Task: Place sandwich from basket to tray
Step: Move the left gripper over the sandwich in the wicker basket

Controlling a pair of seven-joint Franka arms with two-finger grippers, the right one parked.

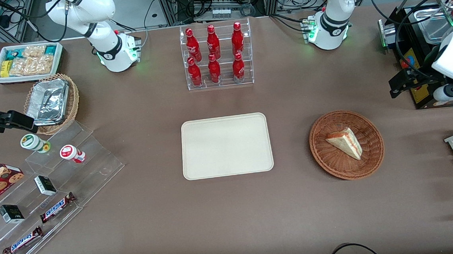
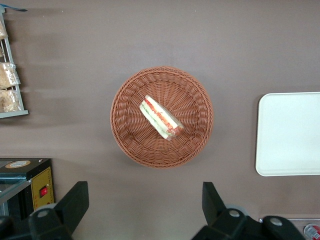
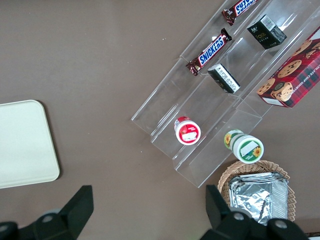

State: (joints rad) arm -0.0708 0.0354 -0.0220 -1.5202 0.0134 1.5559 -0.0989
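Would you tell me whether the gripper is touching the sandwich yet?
Apart. The left wrist view shows the open gripper clear of the basket, the sandwich lying untouched inside.

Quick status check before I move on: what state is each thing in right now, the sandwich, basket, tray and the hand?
sandwich: lying in the basket, not gripped.
basket: upright on the table, holding only the sandwich.
tray: flat on the table, nothing on it.
hand: open, up above the table beside the basket, holding nothing.
bottles: six standing upright in the clear rack.
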